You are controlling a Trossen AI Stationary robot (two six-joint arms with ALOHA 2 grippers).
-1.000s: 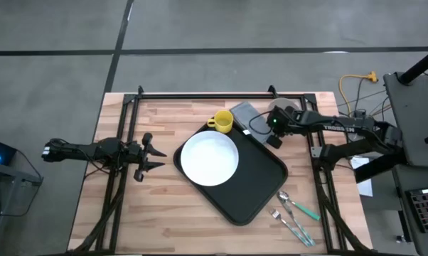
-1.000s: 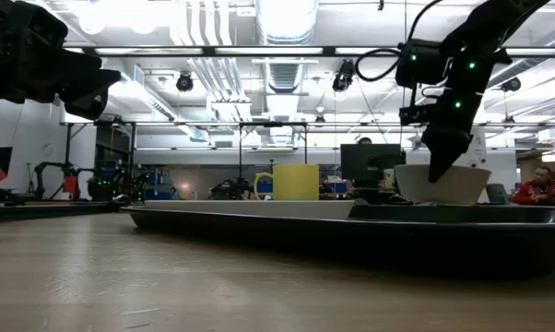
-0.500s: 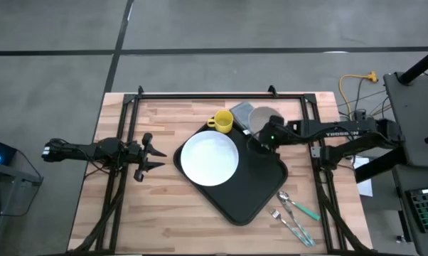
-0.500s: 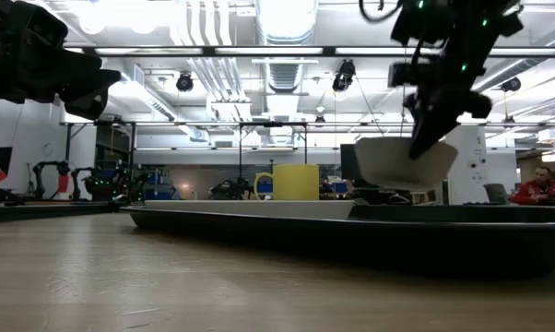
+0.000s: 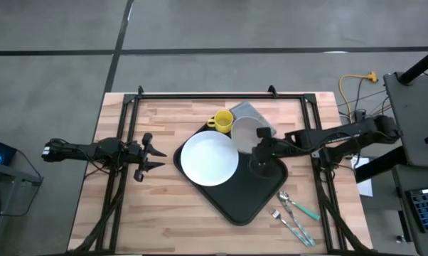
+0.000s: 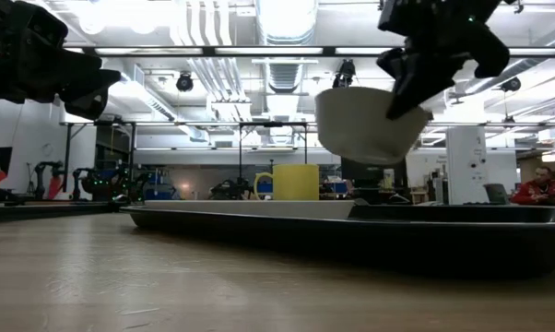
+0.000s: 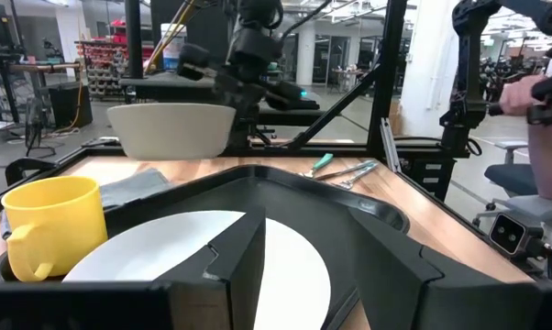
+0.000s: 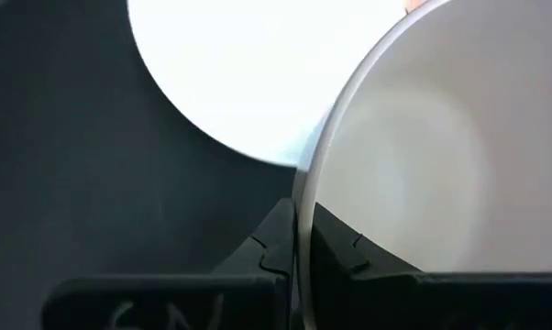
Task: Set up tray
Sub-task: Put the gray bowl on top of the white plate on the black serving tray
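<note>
From above, the tray (image 5: pixel 253 185) lies turned at an angle at the centre of the wooden counter (image 5: pixel 164 206), with the white plate (image 5: pixel 210 158) on its upper-left part and the yellow mug (image 5: pixel 222 122) at the tray's upper corner. The right hand (image 5: pixel 259 148) reaches in from the right of the frame and is pinched tight on the rim of a white bowl (image 5: pixel 247 133), holding it over the tray just right of the plate. A grey cloth (image 5: pixel 247 112) shows above the bowl, and cutlery (image 5: pixel 293 213) lies on the wood at the lower right, off the tray.

The low view adds what the overhead cannot: the bowl (image 6: pixel 363 122) hangs clear above the tray (image 6: pixel 351 226), tilted, in the upper right of the frame, not touching it. The right wrist view shows the grip itself, both fingers (image 8: pixel 336 252) closed on the bowl's thin rim (image 8: pixel 305 183), with plate and tray below.

The left hand (image 5: pixel 148 157) waits at the left of the counter, its fingers partly open and holding nothing; its wrist view looks across the mug (image 7: pixel 51 225) and plate toward the raised bowl (image 7: pixel 171 128).
</note>
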